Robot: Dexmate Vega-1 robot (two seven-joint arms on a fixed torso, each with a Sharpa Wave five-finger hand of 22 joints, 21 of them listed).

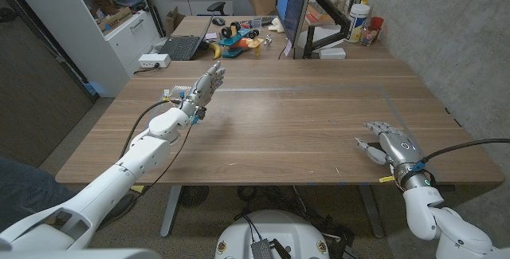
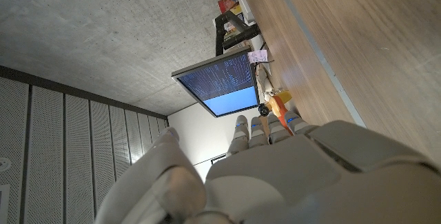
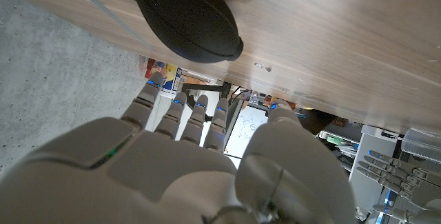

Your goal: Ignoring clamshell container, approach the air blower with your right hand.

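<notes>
Black air blower [image 3: 186, 21] bulb lies lengthwise along the wooden table [image 3: 358, 38].

The scene is lit evenly and softly from above, and only faint shadows are cast on the counter [image 1: 303, 131]. In the wrist views the near hand surfaces are blurred, and a dark shape is seen out of focus.
</notes>
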